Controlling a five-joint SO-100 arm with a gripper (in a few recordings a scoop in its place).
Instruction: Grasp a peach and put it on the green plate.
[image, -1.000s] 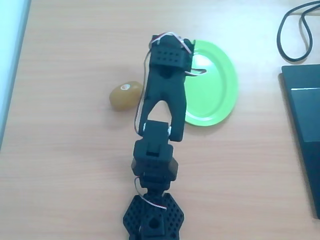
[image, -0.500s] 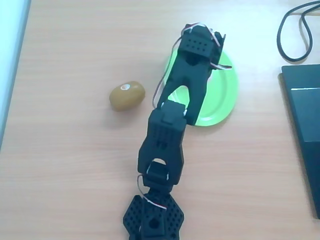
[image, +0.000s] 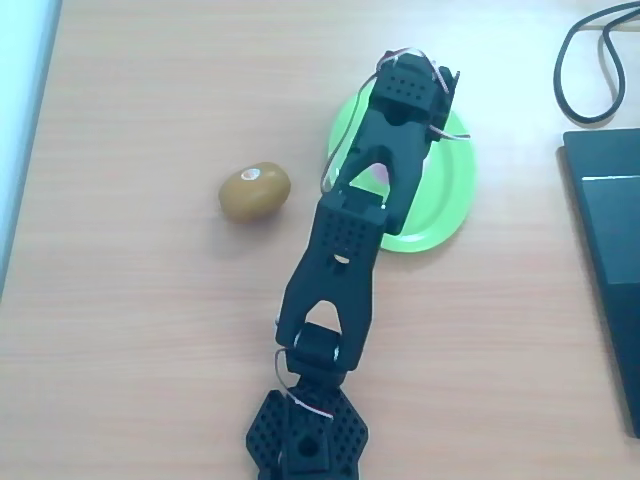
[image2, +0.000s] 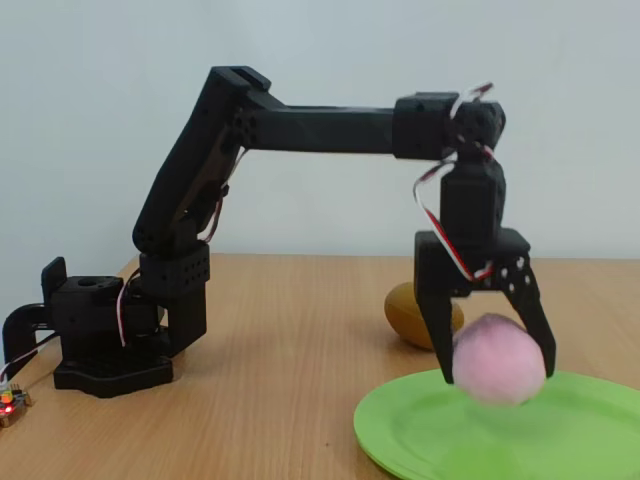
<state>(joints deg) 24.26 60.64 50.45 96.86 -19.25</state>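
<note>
In the fixed view my gripper (image2: 497, 373) is shut on the peach (image2: 498, 358), a pale pink ball held between the two black fingers. It hangs low over the green plate (image2: 420, 430); whether it touches the plate I cannot tell. From overhead, the black arm stretches across the plate (image: 452, 190), and a sliver of the pink peach (image: 381, 177) shows through a gap in the arm. The wrist hides the fingers in that view.
A brown-olive oval fruit (image: 255, 192) lies on the wooden table left of the plate, and behind the gripper in the fixed view (image2: 405, 312). A black cable (image: 585, 60) and a dark flat device (image: 610, 250) sit at the right edge. The arm's base (image: 305, 435) is at the near edge.
The arm has swung right and stretched out, from the plate's left edge near the brown fruit to over the plate.
</note>
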